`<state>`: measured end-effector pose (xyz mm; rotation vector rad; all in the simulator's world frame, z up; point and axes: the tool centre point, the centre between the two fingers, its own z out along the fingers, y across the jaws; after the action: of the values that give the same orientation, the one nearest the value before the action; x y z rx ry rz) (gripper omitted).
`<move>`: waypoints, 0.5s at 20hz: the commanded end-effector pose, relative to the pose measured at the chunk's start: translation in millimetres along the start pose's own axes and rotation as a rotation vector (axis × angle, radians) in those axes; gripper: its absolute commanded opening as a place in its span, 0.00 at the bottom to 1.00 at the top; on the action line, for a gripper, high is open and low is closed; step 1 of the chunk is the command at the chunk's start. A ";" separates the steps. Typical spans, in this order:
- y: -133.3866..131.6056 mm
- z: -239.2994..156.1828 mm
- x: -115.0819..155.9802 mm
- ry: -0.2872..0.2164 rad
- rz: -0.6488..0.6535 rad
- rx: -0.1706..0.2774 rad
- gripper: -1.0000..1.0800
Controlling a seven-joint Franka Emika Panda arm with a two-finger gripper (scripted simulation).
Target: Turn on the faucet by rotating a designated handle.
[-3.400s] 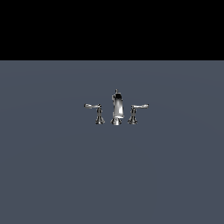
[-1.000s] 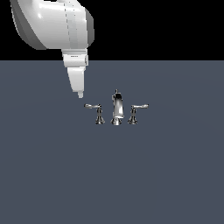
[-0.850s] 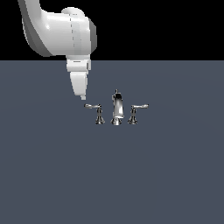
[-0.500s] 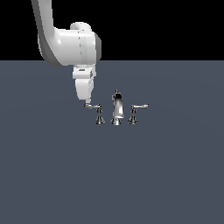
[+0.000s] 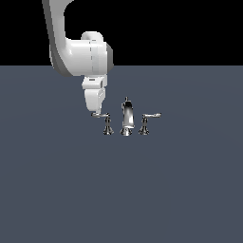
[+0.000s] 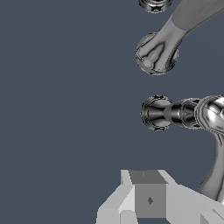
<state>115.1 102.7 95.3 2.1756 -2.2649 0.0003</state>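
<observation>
The chrome faucet (image 5: pixel 126 119) stands mid-scene on the grey surface, a tall spout between two short lever handles. The handle (image 5: pixel 103 116) is the lever at the exterior view's left, its thin arm pointing further left. My gripper (image 5: pixel 96 112) hangs tip-down right at the outer end of that lever arm and looks shut, with nothing held. In the wrist view the handle (image 6: pixel 183 113) shows as a flared base and post with its arm running past my gripper (image 6: pixel 150 199). Further off is the spout (image 6: pixel 157 52).
The mirror-image lever (image 5: pixel 146 121) stands at the exterior view's right of the spout. Its base (image 6: pixel 154 4) shows at the edge of the wrist view. The flat grey surface (image 5: pixel 121 190) spreads out all around the faucet.
The arm came in from the upper left of the exterior view. It dropped down and rightward until its fingertips reached the left lever's end. The faucet's levers have not visibly turned.
</observation>
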 end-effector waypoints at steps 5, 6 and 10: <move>2.0 0.0 -0.8 -0.001 0.002 0.001 0.00; 4.7 0.0 -1.8 -0.001 0.002 0.001 0.00; 15.7 0.0 -6.3 -0.001 0.002 0.001 0.00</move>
<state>103.9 107.6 95.2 2.1732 -2.2682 0.0005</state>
